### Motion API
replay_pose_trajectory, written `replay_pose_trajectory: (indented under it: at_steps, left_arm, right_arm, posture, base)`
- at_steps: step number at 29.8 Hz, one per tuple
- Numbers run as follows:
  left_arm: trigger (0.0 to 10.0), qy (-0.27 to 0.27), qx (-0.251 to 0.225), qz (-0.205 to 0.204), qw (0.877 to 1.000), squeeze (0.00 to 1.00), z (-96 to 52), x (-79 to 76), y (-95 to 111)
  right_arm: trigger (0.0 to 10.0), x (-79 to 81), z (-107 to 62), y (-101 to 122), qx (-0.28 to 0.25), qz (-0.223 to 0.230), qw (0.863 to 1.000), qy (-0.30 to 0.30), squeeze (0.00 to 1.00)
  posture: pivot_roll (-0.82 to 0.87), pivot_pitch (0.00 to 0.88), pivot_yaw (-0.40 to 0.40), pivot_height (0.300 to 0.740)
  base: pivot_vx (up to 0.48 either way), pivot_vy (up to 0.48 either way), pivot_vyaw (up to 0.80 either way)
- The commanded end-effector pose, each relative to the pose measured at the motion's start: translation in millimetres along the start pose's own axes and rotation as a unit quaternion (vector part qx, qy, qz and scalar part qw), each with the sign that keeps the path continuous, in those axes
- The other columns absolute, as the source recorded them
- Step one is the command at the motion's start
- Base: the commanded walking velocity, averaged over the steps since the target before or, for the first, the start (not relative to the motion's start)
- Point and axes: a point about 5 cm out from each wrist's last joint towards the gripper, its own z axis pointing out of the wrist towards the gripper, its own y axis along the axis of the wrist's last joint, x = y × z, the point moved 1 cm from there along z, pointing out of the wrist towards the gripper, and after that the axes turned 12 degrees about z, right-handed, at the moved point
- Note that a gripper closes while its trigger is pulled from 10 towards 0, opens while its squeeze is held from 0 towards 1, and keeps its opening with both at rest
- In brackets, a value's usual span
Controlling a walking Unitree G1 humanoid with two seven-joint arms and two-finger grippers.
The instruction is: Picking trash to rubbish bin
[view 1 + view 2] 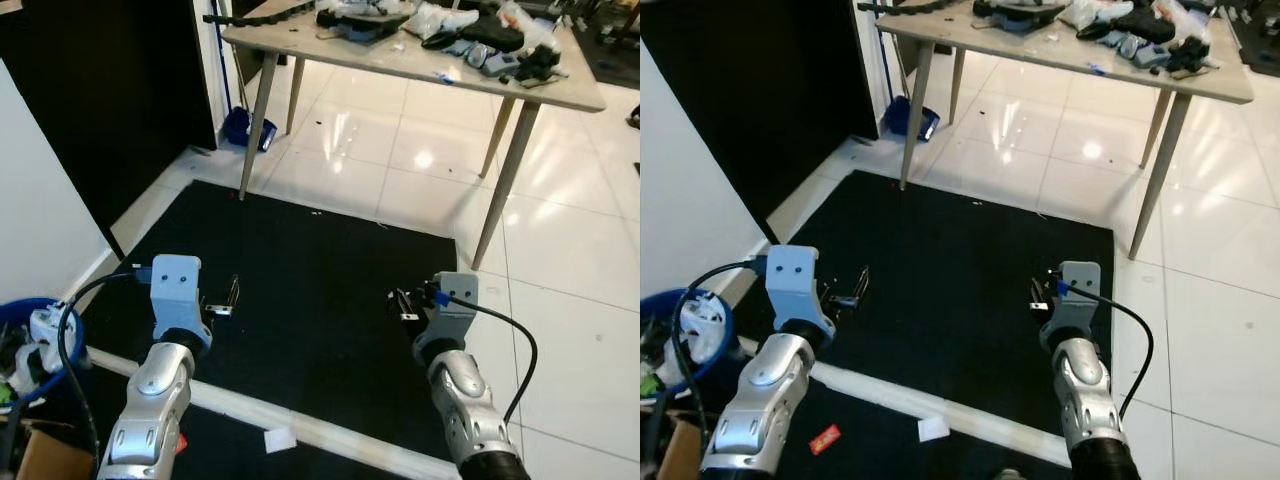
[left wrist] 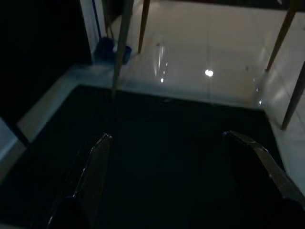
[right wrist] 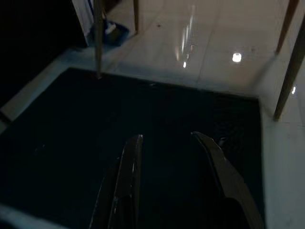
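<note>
A blue rubbish bin (image 1: 12, 312) stands at the far left beside my left arm, with white and mixed rubbish inside it. A small white paper scrap (image 1: 279, 438) lies on the dark floor near the white strip, between my arms. A small red scrap (image 1: 825, 438) lies close to my left arm. My left gripper (image 1: 222, 298) hovers over the black mat, its fingers (image 2: 95, 167) wide apart with nothing between them. Over the mat's right part my right gripper (image 1: 402, 302) is open too, its fingers (image 3: 128, 176) closer together and empty.
The black mat (image 1: 320, 260) covers the floor ahead, edged by a white strip (image 1: 340, 432). A cluttered table (image 1: 300, 42) on slanted legs stands beyond it over glossy white tiles. A blue dustpan (image 1: 240, 128) sits by a dark doorway. A white wall (image 1: 40, 200) and a cardboard box (image 1: 40, 455) are at left.
</note>
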Motion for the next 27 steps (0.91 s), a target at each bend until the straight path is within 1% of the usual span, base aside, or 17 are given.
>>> replay_pose_trajectory:
  at_steps: [1,12,27]
  left_arm:
    - [10.0,0.007,0.019,0.001,1.0,0.0,-4.2,4.3,-9.5]
    - [10.0,0.007,0.018,0.0,1.0,0.0,-2.9,3.8,-9.0]
    - [10.0,0.008,0.018,0.001,1.0,0.0,-2.5,4.5,-8.9]
  right_arm:
    - [10.0,2.5,-2.9,-7.7,0.011,0.009,1.0,0.0,0.0]
    - [10.0,5.1,-2.7,-7.8,0.014,0.012,1.0,0.012,0.0]
    - [10.0,5.5,-2.3,-7.9,0.014,0.015,1.0,0.012,0.0]
  posture:
    - [0.04,0.123,-0.013,0.74]
    - [0.04,0.121,-0.016,0.74]
    - [0.04,0.125,-0.018,0.74]
  base:
    - [0.27,0.0,0.0]
    - [0.27,0.0,0.0]
    - [0.273,0.0,0.0]
